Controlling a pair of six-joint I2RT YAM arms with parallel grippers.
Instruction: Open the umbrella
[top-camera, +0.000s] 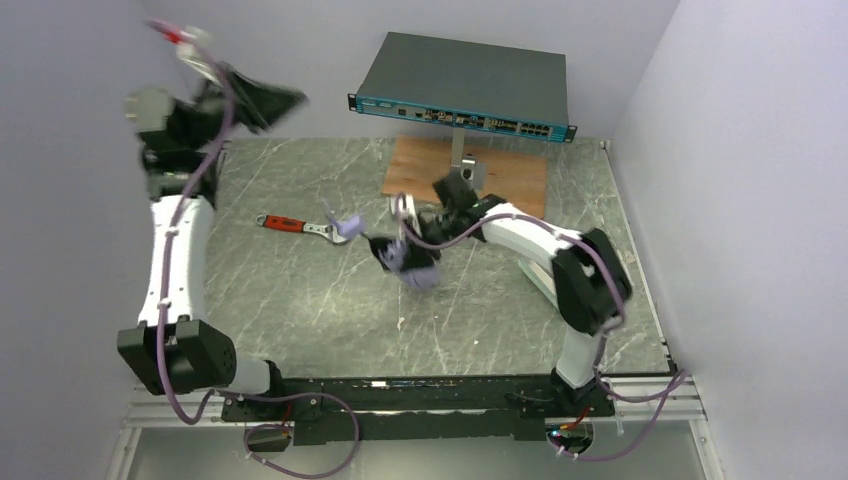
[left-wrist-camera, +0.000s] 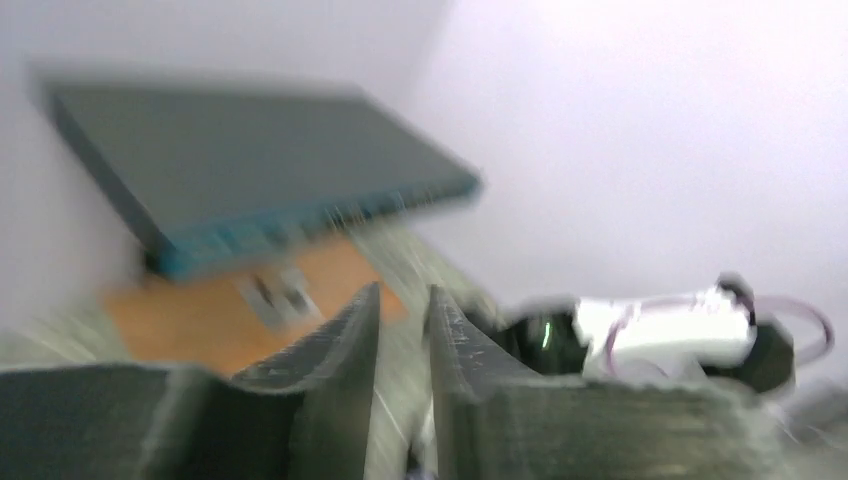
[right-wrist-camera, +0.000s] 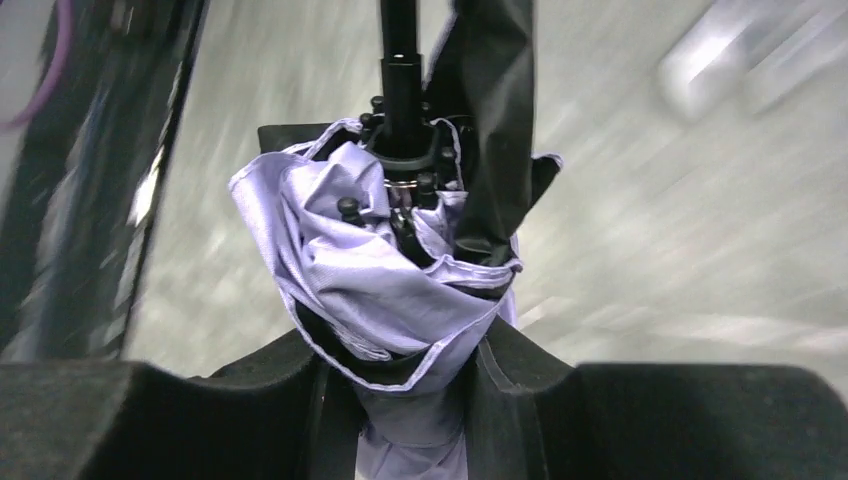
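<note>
– Over the surface (top-camera: 300, 310), who has the umbrella (top-camera: 412, 268)?
– Right fingers (right-wrist-camera: 250, 410) clamp its bunched lavender fabric (right-wrist-camera: 370, 270), black shaft (right-wrist-camera: 398, 60) pointing away from them.
– Left fingers (left-wrist-camera: 345, 350)?
– Raised high at far left, narrowly apart, nothing between.

The umbrella (right-wrist-camera: 390, 290) has its black shaft cut off by the top edge, and its folded fabric disappears between the jaws of the right gripper (right-wrist-camera: 405, 365). The left wrist view is motion-smeared, so the network switch (left-wrist-camera: 260, 170) shows no readable ports. From above, the left gripper (top-camera: 275, 97) is a dark blur.
</note>
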